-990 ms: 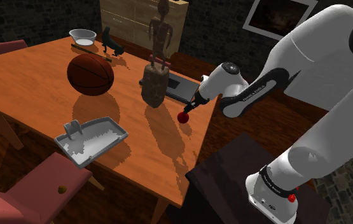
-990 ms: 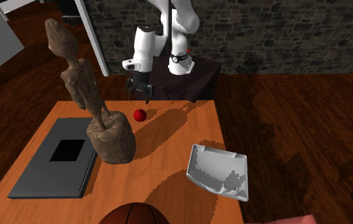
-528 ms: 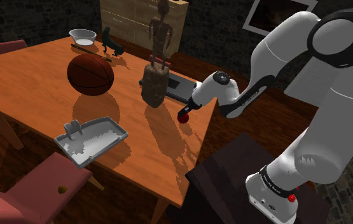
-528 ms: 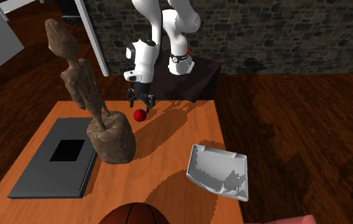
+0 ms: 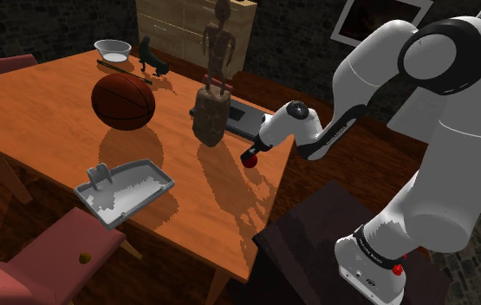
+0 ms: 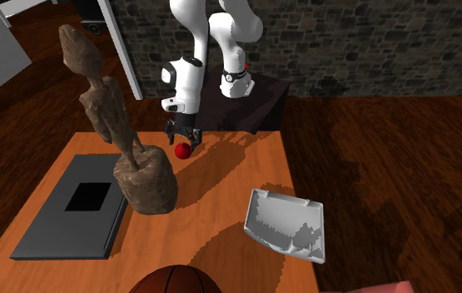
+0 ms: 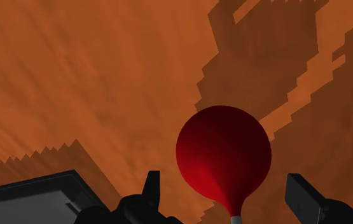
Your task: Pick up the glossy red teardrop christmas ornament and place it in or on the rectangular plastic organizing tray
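Note:
A glossy red teardrop ornament [image 5: 250,160] [image 6: 183,151] lies on the wooden table [image 5: 48,104] close to the edge nearest the stand. My gripper [image 5: 254,152] [image 6: 182,140] has come down over it. In the wrist view the gripper [image 7: 227,194] is open, with one black finger [image 7: 149,188] on each side of the ornament [image 7: 222,149] and a gap on both sides; the ornament still rests on the table. The grey rectangular tray [image 5: 165,181] [image 6: 283,197] sits apart from it near another table edge, with nothing in it.
A tall brown figure statue [image 5: 212,108] [image 6: 141,179] stands right beside the ornament, with a dark flat slab [image 5: 247,117] [image 6: 75,208] behind it. Further off are a basketball [image 5: 123,101], a white bowl [image 5: 112,49] and a red chair [image 5: 48,269] by the tray.
My gripper has come down and toward the ornament, its fingers now standing on either side of it. The ornament and the tray have not moved.

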